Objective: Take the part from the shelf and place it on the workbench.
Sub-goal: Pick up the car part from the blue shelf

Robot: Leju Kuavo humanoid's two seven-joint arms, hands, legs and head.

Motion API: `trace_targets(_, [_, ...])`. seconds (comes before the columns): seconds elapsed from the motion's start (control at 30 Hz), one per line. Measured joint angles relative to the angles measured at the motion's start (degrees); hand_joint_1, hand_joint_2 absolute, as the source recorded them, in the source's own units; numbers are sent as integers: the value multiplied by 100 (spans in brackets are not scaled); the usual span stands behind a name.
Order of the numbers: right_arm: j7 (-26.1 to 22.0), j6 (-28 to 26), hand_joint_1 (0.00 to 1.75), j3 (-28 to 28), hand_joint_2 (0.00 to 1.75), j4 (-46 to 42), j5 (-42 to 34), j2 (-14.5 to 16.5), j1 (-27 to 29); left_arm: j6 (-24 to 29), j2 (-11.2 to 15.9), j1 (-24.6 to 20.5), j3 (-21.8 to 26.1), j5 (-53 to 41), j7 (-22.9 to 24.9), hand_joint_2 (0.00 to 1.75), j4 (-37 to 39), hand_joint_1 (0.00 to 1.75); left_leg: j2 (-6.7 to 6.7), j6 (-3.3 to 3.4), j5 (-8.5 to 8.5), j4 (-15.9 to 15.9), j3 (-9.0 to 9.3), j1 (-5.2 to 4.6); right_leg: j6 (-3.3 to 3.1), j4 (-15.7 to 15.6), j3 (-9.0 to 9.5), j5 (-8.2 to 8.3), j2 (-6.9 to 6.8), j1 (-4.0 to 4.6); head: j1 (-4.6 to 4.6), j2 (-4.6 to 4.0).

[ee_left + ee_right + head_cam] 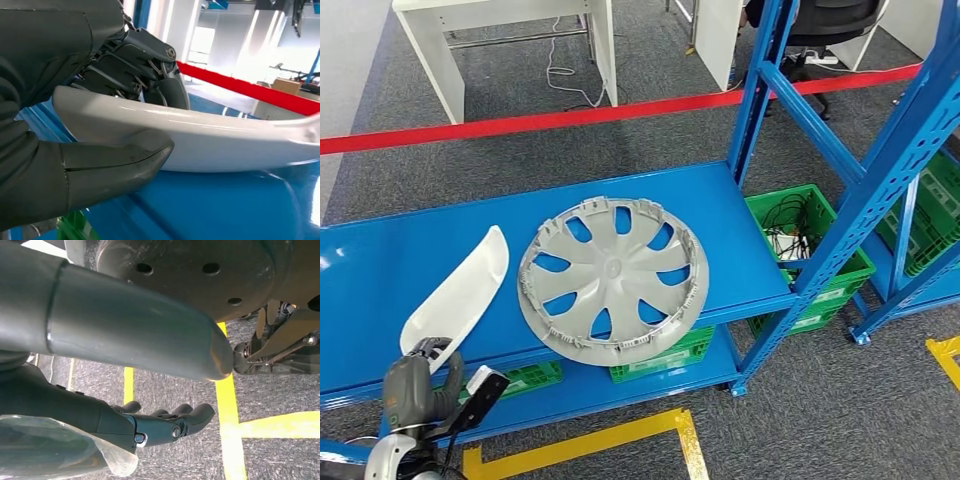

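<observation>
A long curved white part (460, 292) lies on the blue shelf (388, 270) at its left front. My left hand (426, 385) grips the near end of that part at the shelf's front edge. In the left wrist view the thumb (113, 162) lies on one face of the white part (226, 140) and the dark fingers (143, 70) close over the other. My right hand (151, 390) hangs over the floor, fingers apart and holding nothing.
A grey wheel cover (613, 278) lies on the shelf right of the white part. Blue uprights (765, 70) stand at the shelf's right end. Green crates (810, 255) sit low on the right and under the shelf. A red barrier tape (546, 120) runs behind. Yellow floor lines (652, 435) mark the carpet.
</observation>
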Motion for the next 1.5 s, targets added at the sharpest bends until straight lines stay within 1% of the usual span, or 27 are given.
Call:
trace_targets(0.63, [-21, -7, 0, 36, 0, 0, -90, -2, 1, 95, 27, 3, -1, 22, -65, 175, -165, 175, 0, 0, 0, 0, 1, 0, 0, 0, 0, 0, 1, 1, 2, 0])
trace_targets(0.8, [-34, -110, 0, 46, 0, -1, -207, 5, -3, 331, 18, 47, 3, -23, -169, 175, -284, 175, 0, 0, 0, 0, -1, 0, 0, 0, 0, 0, 1, 1, 1, -1])
trace_targets(0.9, [19, -392, 0, 48, 0, -28, -319, 60, -12, 567, -36, 97, 74, -179, -456, 175, -468, 175, 0, 0, 0, 0, -1, 0, 0, 1, -1, 0, 1, 1, 1, -1])
trace_targets(0.97, [53, -496, 0, 59, 0, -76, -350, 92, -7, 618, -136, 137, 198, -303, -735, 175, -638, 175, 0, 0, 0, 0, -2, 0, 0, 0, -1, 0, 2, 0, 2, -1])
trace_targets(1.1, [81, -535, 0, 119, 0, -159, -385, 111, -2, 632, -419, 219, 468, -489, -1293, 175, -1028, 175, 1, 0, 0, 1, -2, 0, 0, 0, -2, 0, 3, -1, 2, -1])
trace_targets(1.33, [82, -548, 0, 184, 0, -212, -454, 113, -3, 638, -1010, 299, 940, -508, -2277, 175, -1690, 175, 1, 1, 0, 3, -2, 0, 0, 0, -2, 0, 3, -1, 1, -1])
trace_targets(1.5, [78, -554, 0, 225, 0, -231, -467, 114, -4, 638, -1279, 321, 1158, -471, -2536, 175, -1958, 175, 1, 0, 0, 2, -2, 0, 0, 0, -2, 0, 2, 0, 1, -1])
